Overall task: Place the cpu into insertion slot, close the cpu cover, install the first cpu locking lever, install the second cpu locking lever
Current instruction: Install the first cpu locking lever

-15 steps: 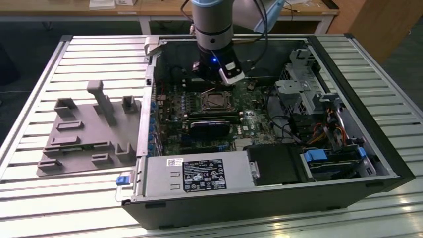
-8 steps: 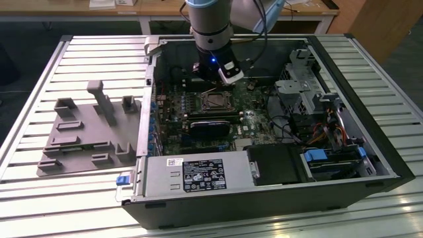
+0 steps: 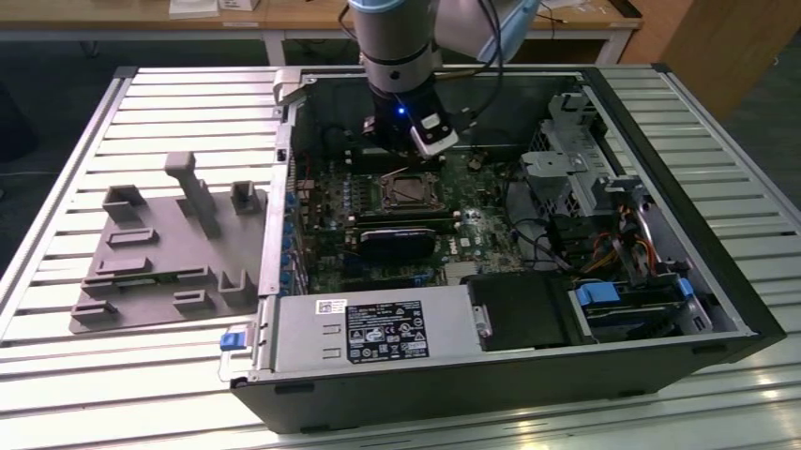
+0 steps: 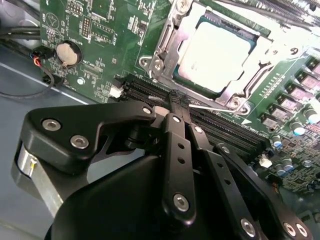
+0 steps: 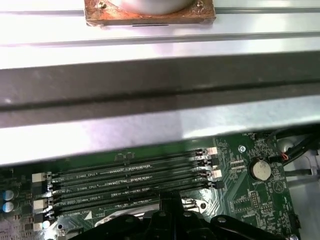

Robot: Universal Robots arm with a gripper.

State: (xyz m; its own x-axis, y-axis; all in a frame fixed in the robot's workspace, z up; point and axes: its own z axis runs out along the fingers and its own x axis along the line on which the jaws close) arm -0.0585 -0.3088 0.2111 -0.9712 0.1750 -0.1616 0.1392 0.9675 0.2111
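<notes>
The cpu (image 4: 215, 52) shows its pale metal top lying flat in the insertion slot (image 3: 407, 192) on the green board. The cpu cover (image 4: 167, 50), a silvery frame, lies down around it. A thin silvery locking lever (image 4: 220, 107) runs along the socket's edge nearest the memory slots. My gripper (image 4: 179, 99) is shut, its black fingertips pressed together right at that lever's end, between the socket and the memory slots. In the exterior view the gripper (image 3: 407, 167) hangs just behind the socket inside the open computer case. Its tips also show in the first wrist view (image 5: 170, 197).
Black memory slots (image 5: 130, 175) lie right beside the fingertips. A coin battery (image 4: 66, 52) and cables sit further off. A long black card (image 3: 400, 242), the power supply (image 3: 363, 328) and drive cage (image 3: 576, 169) crowd the case. A grey fixture (image 3: 163, 253) lies on the table.
</notes>
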